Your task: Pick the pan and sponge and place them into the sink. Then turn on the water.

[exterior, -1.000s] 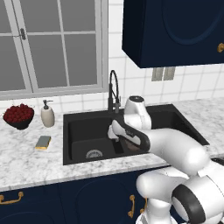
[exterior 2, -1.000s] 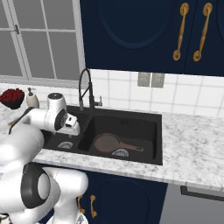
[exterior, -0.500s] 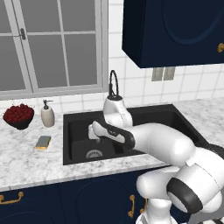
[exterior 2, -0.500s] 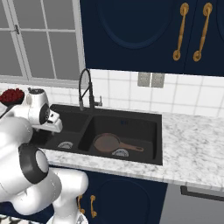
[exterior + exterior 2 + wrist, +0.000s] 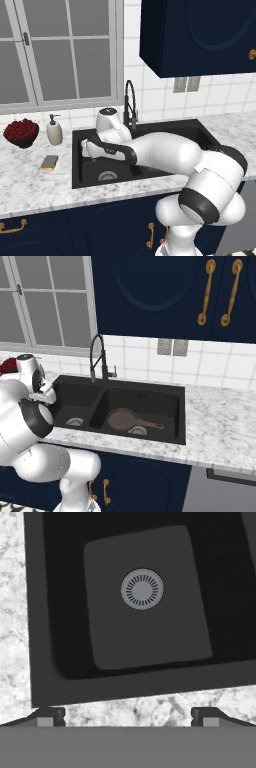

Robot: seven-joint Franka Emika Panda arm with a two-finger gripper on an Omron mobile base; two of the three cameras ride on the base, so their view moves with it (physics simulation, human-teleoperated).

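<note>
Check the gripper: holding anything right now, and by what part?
Nothing held. The gripper is open over the sink; the pan lies in the basin, the sponge on the counter.

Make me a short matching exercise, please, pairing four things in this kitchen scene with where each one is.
Things:
1. pan
2. sponge
3. soap bottle
4. gripper

Places:
A. on the counter beside the fruit bowl
B. open, above the sink's left basin
C. in the right basin
D. on the counter nearer the front edge, left of the sink

Pairs: 1-C, 2-D, 3-A, 4-B
</note>
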